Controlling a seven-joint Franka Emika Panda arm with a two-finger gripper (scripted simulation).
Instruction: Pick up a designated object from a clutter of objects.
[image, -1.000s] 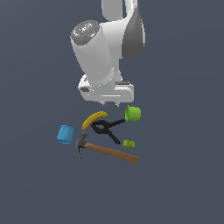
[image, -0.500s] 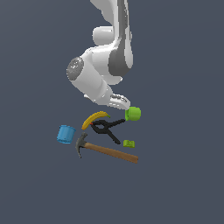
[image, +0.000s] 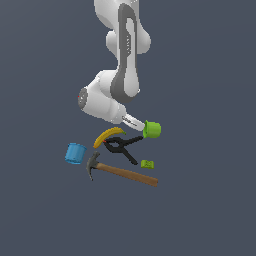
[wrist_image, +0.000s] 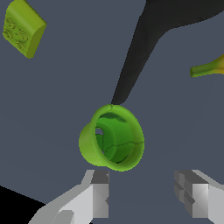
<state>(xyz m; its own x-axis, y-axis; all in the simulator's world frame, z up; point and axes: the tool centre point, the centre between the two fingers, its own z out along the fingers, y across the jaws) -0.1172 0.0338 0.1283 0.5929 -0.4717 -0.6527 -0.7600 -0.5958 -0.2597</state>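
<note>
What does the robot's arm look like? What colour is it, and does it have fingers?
The arm is smooth, rounded and glossy white, with dark grey bands at its joints and a tiny red mark on the grey end cap. At its tip is a gripper with two blocky fingers, light grey, with darker ridged pads on their inner faces. No cables show.

In the wrist view, the banana (wrist_image: 209, 68) and black clamp (wrist_image: 166, 26) run off the edge; the jaws' outer parts are cropped too.
</note>
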